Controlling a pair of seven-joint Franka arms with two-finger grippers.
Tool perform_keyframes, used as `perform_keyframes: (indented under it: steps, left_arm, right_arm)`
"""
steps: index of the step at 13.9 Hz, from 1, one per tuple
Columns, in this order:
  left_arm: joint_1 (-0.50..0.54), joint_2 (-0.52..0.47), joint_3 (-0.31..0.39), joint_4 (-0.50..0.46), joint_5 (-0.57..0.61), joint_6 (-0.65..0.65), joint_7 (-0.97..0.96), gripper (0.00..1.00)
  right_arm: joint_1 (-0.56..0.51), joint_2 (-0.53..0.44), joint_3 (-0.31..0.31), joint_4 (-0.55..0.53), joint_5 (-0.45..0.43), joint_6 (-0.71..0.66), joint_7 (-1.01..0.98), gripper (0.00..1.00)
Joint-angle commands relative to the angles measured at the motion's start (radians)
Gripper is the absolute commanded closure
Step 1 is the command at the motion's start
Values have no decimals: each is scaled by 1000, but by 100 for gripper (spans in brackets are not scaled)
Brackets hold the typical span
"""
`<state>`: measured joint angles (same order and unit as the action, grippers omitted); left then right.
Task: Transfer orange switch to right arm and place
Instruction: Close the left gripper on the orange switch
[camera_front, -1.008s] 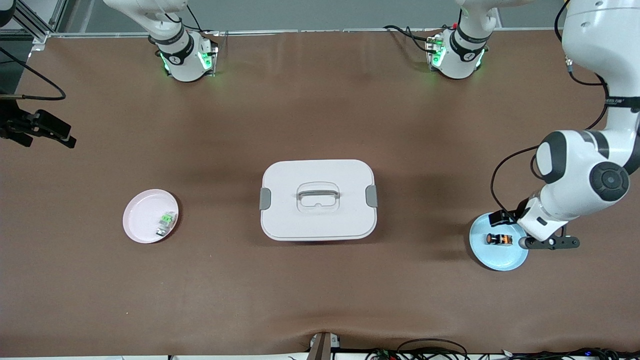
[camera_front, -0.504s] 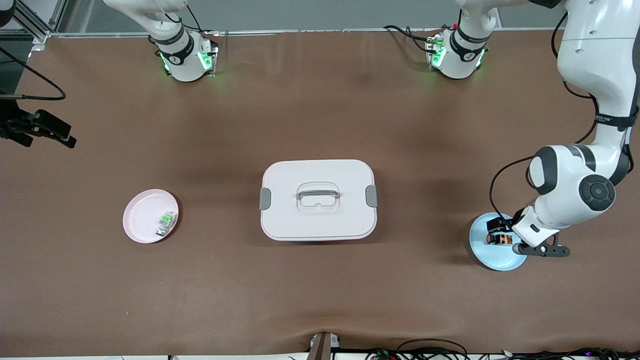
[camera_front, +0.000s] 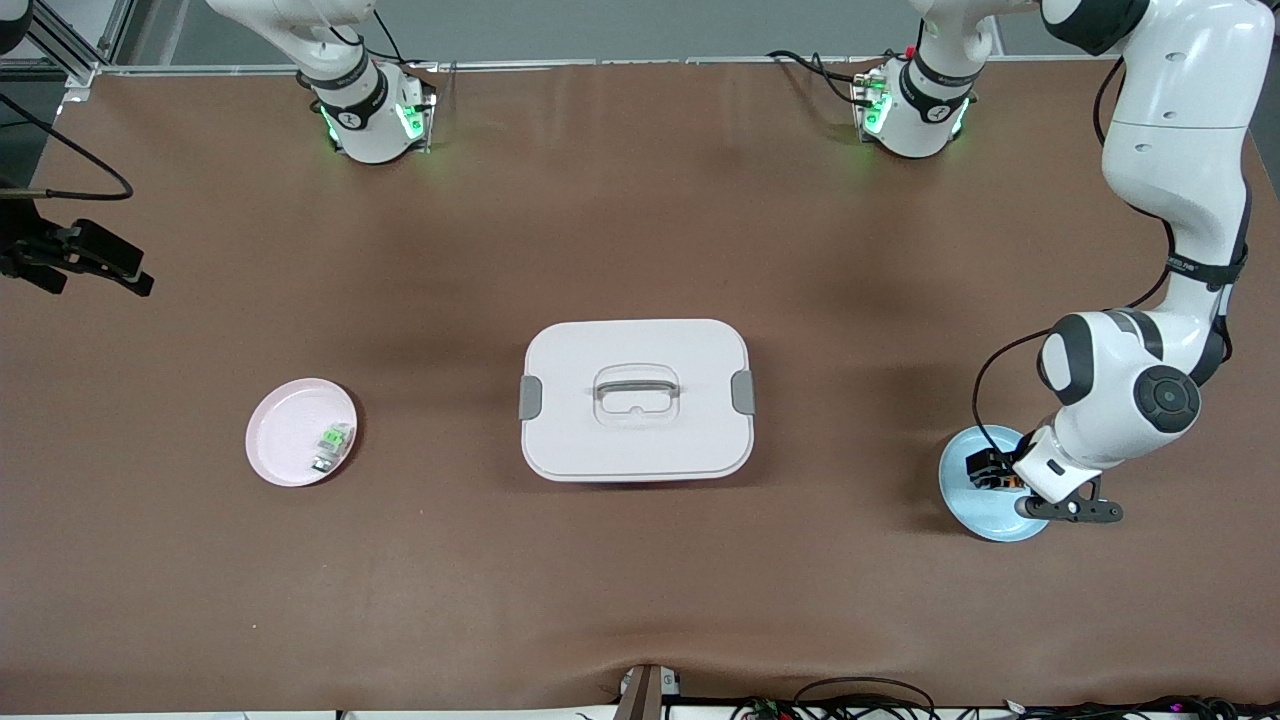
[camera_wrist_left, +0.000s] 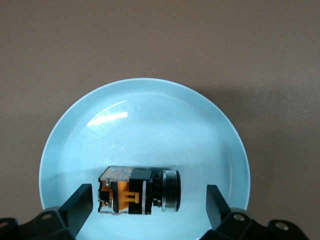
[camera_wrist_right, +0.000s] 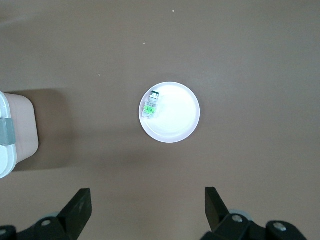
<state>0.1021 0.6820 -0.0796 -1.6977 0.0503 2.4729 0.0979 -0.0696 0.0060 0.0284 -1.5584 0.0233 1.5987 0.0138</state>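
The orange switch (camera_wrist_left: 131, 197) lies on its side on a light blue plate (camera_wrist_left: 145, 120) near the left arm's end of the table. In the front view it (camera_front: 1003, 482) is mostly covered by the left hand. My left gripper (camera_wrist_left: 148, 200) is open low over the plate (camera_front: 965, 500), with one finger on each side of the switch and not touching it. My right gripper (camera_wrist_right: 147, 200) is open and empty, high over bare table beside a pink plate (camera_wrist_right: 172, 117). It shows at the left edge of the front view.
A white lidded box (camera_front: 636, 400) stands mid-table and also shows in the right wrist view (camera_wrist_right: 15, 132). The pink plate (camera_front: 285, 430) toward the right arm's end holds a small green-and-clear part (camera_front: 332, 442). The black thing at that table end is my right gripper.
The left arm has lowered over the blue plate. Its gripper went from above the switch to straddling it. Nothing else moved.
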Motion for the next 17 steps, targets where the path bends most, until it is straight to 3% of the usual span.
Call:
perform_keyframes:
  steps: [1,8,10,12,14,16,17]
  left_arm:
    - [1,24,1,29,11,9,17,0]
    - [1,42,1,29,40,9,17,0]
    - [1,44,1,29,42,9,17,7]
    - [2,44,4,29,46,9,17,25]
    - [2,39,8,27,46,6,16,64]
    - [4,34,8,26,46,1,11,92]
    - [1,31,8,26,46,0,10,100]
  right_arm:
    - [-10,-21,7,-19,1,3,-9,0]
    - [-7,-23,7,-19,1,3,-9,0]
    - [-7,-23,7,-19,1,3,-9,0]
    - [-7,-21,7,-19,1,3,-9,0]
    - [-6,-21,7,-19,3,4,-9,0]
    - [-2,-23,11,-19,1,6,-6,0]
    - [-2,-21,11,-19,3,6,-3,0]
